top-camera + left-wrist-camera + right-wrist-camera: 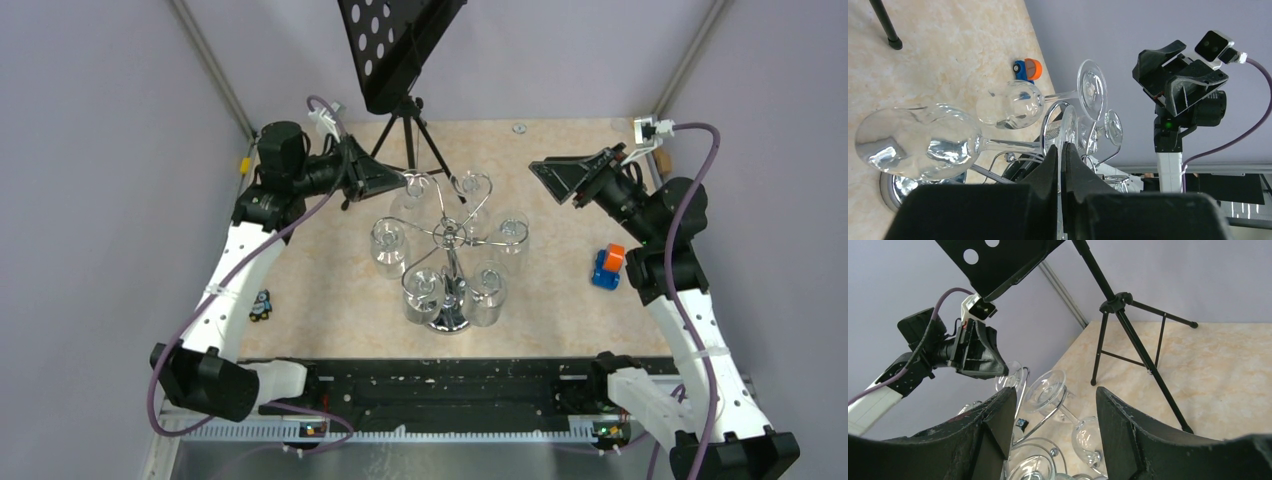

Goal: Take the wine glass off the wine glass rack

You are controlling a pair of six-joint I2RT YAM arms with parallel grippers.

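Note:
The chrome wine glass rack (450,238) stands mid-table on its round mirrored base (450,318), with several glasses hanging bowl-down from its curled arms. My left gripper (403,182) is at the rack's back left. In the left wrist view the gripper (1063,150) is shut on the thin foot (1068,127) of a wine glass (923,145), which still sits in a rack arm (1044,127). My right gripper (535,168) hovers right of the rack, apart from it. In the right wrist view it (1055,395) is partly open and empty, with glasses below.
A black tripod music stand (400,45) stands just behind the rack, its legs (1128,330) near the left gripper. A blue and orange toy (607,265) lies on the right and a small dark toy (261,305) on the left.

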